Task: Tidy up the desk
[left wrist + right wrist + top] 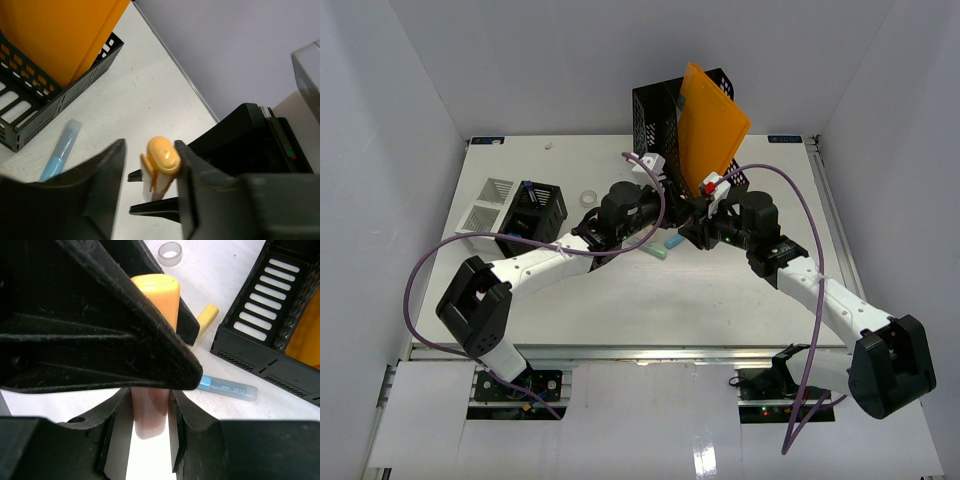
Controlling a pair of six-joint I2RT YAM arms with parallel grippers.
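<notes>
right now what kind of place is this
Probably a robot test cell set up as an office: white desk between plain walls, black mesh file holder, orange marker in the right gripper.

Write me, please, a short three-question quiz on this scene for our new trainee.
1. True or false: the orange envelope lies flat on the desk.
2. Which gripper is closed on the orange-capped marker? A) the left one B) the right one C) neither
3. Fill in: the blue pen lies on the desk right beside the ___.

Key
1. False: it stands leaning in the black mesh file holder.
2. B: the right gripper clamps the barrel, while the left gripper is open around the cap, with a gap on one side.
3. Black mesh file holder.
</notes>
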